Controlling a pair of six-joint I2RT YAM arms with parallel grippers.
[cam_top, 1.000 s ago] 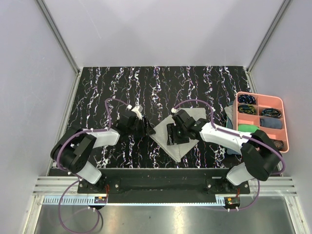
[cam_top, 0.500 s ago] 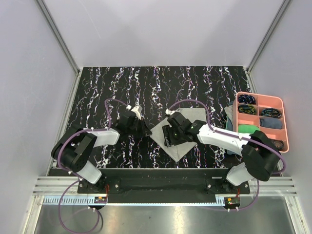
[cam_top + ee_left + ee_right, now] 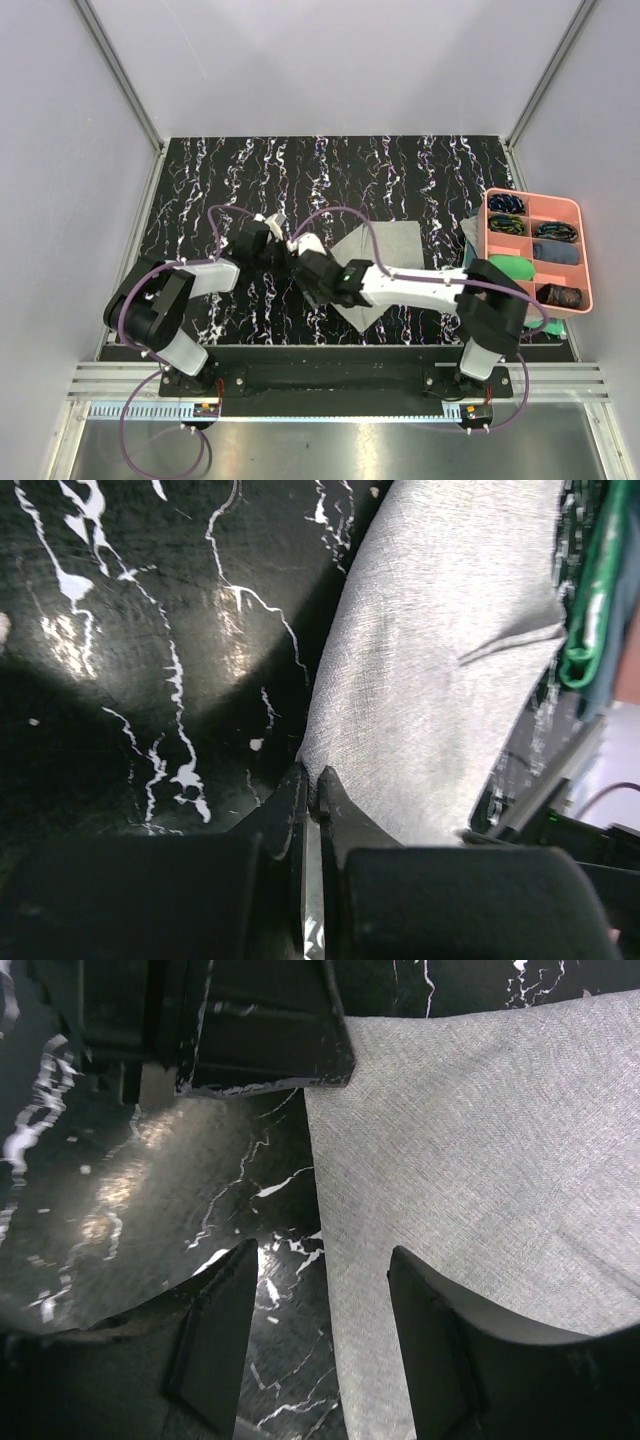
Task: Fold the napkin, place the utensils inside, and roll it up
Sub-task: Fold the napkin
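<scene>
The napkin (image 3: 392, 246) is a light grey-green cloth lying flat on the black marbled table, one corner pointing left. My left gripper (image 3: 288, 250) is at that left corner. In the left wrist view the napkin (image 3: 440, 670) runs into my left gripper (image 3: 310, 782), which is shut on its corner. My right gripper (image 3: 314, 274) reaches across just in front, open. Its fingers (image 3: 215, 1330) straddle the left edge of the napkin (image 3: 480, 1130), one over bare table, one over cloth. The utensils are out of view.
A pink tray (image 3: 581, 205) with compartments of dark items stands at the right table edge. A bright green folded cloth (image 3: 512, 265) lies beside it. The right arm stretches low across the napkin's near part. The left gripper's body (image 3: 250, 1030) sits close above the right fingers.
The left gripper has closed on the napkin's left corner. The right arm has swept left across the napkin to that same corner, its jaws still open.
</scene>
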